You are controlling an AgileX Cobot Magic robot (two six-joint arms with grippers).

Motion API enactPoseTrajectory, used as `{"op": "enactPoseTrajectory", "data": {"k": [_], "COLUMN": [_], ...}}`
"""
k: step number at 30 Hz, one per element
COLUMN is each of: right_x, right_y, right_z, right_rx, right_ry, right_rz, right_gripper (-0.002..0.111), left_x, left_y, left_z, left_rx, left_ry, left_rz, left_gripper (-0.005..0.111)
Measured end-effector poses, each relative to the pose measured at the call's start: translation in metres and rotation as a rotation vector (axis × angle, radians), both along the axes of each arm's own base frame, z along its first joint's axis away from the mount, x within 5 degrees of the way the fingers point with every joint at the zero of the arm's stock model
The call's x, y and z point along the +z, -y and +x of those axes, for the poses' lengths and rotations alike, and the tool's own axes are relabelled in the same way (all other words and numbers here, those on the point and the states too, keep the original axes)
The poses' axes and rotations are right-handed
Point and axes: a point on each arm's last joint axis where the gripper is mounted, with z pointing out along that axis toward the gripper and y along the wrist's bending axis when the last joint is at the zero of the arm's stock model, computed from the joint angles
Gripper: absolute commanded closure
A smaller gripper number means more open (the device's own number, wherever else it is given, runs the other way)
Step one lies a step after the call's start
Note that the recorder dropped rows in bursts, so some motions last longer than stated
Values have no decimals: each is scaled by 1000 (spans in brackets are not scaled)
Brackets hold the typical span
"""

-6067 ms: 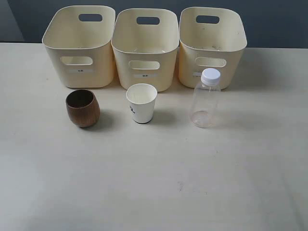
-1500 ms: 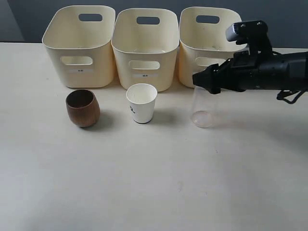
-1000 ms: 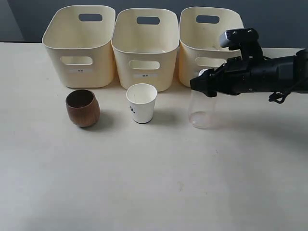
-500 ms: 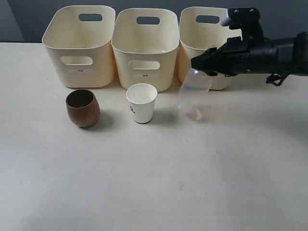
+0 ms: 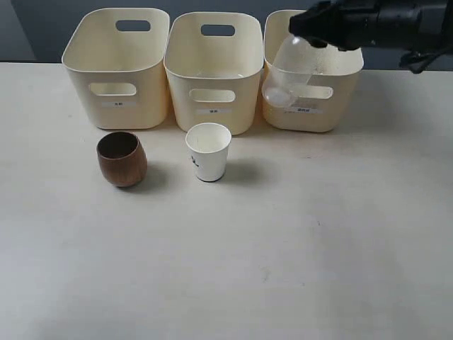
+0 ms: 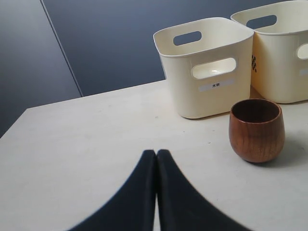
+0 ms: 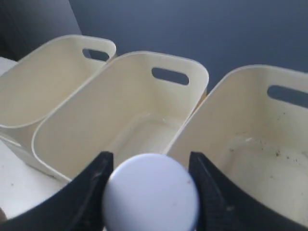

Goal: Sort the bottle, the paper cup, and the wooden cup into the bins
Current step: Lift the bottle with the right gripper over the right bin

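Note:
My right gripper (image 5: 306, 27) is shut on the top of the clear bottle (image 5: 287, 73), which hangs tilted in the air in front of the right bin (image 5: 340, 85). In the right wrist view the bottle's white cap (image 7: 150, 196) sits between the two black fingers (image 7: 91, 185), above the wall between two bins (image 7: 192, 125). The white paper cup (image 5: 208, 151) stands before the middle bin (image 5: 212, 71). The brown wooden cup (image 5: 122, 159) stands before the left bin (image 5: 117, 67). My left gripper (image 6: 156, 154) is shut and empty, high over the table, short of the wooden cup (image 6: 256, 130).
The three cream bins stand in a row along the table's far edge against a dark wall. The pale tabletop (image 5: 248, 262) stretches in front of the cups. The left bin (image 6: 207, 62) carries a small label.
The right gripper closed on the bottle's top, lifted it off the table and carried it up and back toward the right bin, tilting it. The cups and left gripper stayed put.

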Motion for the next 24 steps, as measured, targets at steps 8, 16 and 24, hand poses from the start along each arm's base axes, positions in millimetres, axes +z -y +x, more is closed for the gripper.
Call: {"op": "enactPoseTrajectory", "data": {"k": [8,16,24], "right_x": [36,46,12], "right_y": [14,20,16], "right_z": [8,19,51], "right_rx": [-170,-248,-263], "right_ry": [93,123,60], "right_rz": [-53,-77,-104], "right_gripper": [108,108,108], "left_x": [0,0,0], "left_y": [0,0,0], "left_z": [0,0,0], "left_rx": [0,0,0], "left_ry": [0,0,0], "left_rz": [0,0,0], "left_gripper": [107,107,107]}}
